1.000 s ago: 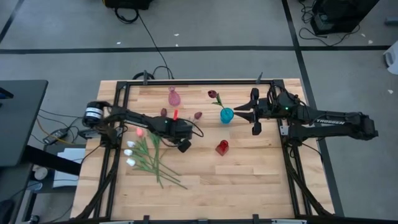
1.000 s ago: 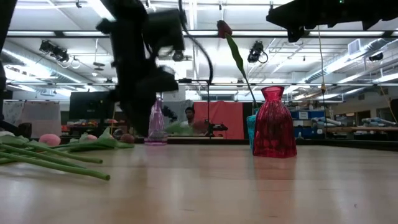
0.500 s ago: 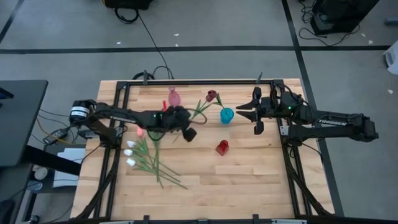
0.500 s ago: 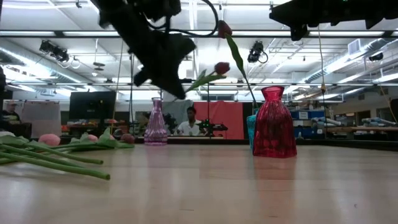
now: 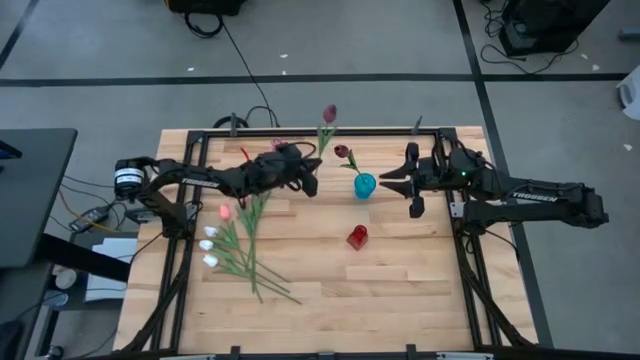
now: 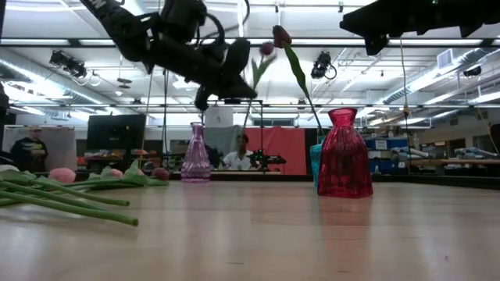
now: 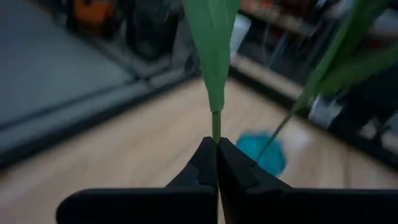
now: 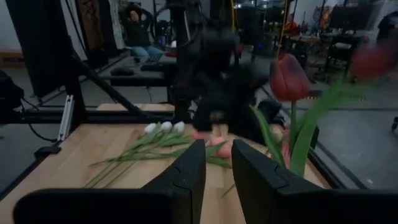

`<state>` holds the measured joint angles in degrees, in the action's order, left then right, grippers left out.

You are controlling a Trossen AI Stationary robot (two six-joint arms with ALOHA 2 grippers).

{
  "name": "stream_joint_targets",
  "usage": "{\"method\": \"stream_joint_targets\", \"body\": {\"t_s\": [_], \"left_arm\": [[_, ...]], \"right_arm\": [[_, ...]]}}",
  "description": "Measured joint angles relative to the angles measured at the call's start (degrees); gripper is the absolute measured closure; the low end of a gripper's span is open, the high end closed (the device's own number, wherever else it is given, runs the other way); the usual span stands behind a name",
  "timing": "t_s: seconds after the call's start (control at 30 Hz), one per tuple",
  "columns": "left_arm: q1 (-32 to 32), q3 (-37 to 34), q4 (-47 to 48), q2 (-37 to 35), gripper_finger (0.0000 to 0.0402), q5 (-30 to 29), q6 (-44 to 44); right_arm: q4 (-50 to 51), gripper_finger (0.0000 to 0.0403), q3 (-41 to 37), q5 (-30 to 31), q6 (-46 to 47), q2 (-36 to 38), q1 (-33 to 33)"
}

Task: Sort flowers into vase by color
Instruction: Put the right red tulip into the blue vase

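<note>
My left gripper (image 5: 312, 183) hangs above the table's far middle, shut on a dark red tulip (image 5: 330, 113) whose bud (image 6: 267, 48) points up and toward the far edge. Just right of it, a teal vase (image 5: 365, 185) holds another dark red tulip (image 5: 343, 152). A red vase (image 5: 357, 237) stands nearer, and a pink vase (image 6: 195, 156) stands by the far edge, partly under the left arm. Pink and white tulips (image 5: 232, 245) lie flat on the left. My right gripper (image 5: 390, 182) waits open, right of the teal vase. My left gripper pinches the middle of the tulip's stem (image 7: 216, 123) between its two fingertips (image 7: 205, 165). The flower is lifted clear. It rises from the tips at a slant, with the leaf (image 7: 211, 37) and the bud above them.
Black frame rails (image 5: 200, 150) run along the table's sides and far edge. Bare wood (image 5: 400, 280) lies on the near and right parts. People (image 6: 31, 144) sit in the room beyond the far edge.
My left gripper has risen and moved toward the far edge and a little right, turning as it went. The dark red tulip it holds has swung from a low slant to nearly upright, so its bud is now high beside the tulip in the teal vase.
</note>
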<state>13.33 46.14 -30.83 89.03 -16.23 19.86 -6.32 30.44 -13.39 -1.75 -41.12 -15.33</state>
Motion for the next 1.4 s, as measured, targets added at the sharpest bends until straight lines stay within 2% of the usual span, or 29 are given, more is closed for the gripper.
{"method": "stream_joint_targets", "body": {"t_s": [0.13,0.23,0.43,0.57,0.73,0.9,1.07,1.3,1.4], "left_arm": [[-3.09,1.7,-1.26,0.0,0.04,0.21,-5.24],[-7.3,2.99,-0.43,-0.02,0.04,-1.86,-9.94],[-14.4,2.93,2.28,0.0,0.04,-3.1,-10.47],[-16.13,2.92,2.75,-0.09,0.04,-3.66,-6.85],[-16.76,3.28,-1.53,-0.24,0.04,-5.47,-13.61],[-12.19,5.26,-3.0,-0.33,0.04,-6.49,-13.24],[-5.51,5.24,-3.72,-0.28,0.04,-2.0,-11.37],[4.18,5.24,-17.31,4.48,0.04,9.37,-5.81],[5.36,5.24,-23.18,8.25,0.04,10.36,-3.34]], "right_arm": [[1.97,0.0312,0.0,0.83,-0.2,0.3,-0.02],[2.39,0.0312,0.0,3.6,-1.27,1.59,-0.7],[2.09,0.0312,0.0,3.97,-1.14,5.42,-2.55],[2.4,0.0312,0.0,2.84,0.33,6.33,-2.75],[2.79,0.0312,0.0,2.8,0.25,6.27,-2.75],[1.32,0.0312,0.0,2.86,0.25,6.29,-2.75],[2.22,0.0312,0.0,2.82,0.14,6.27,-2.75],[1.78,0.0312,0.0,2.8,-0.93,6.21,-2.75],[2.38,0.0312,0.0,2.8,-1.05,6.21,-2.75]]}}
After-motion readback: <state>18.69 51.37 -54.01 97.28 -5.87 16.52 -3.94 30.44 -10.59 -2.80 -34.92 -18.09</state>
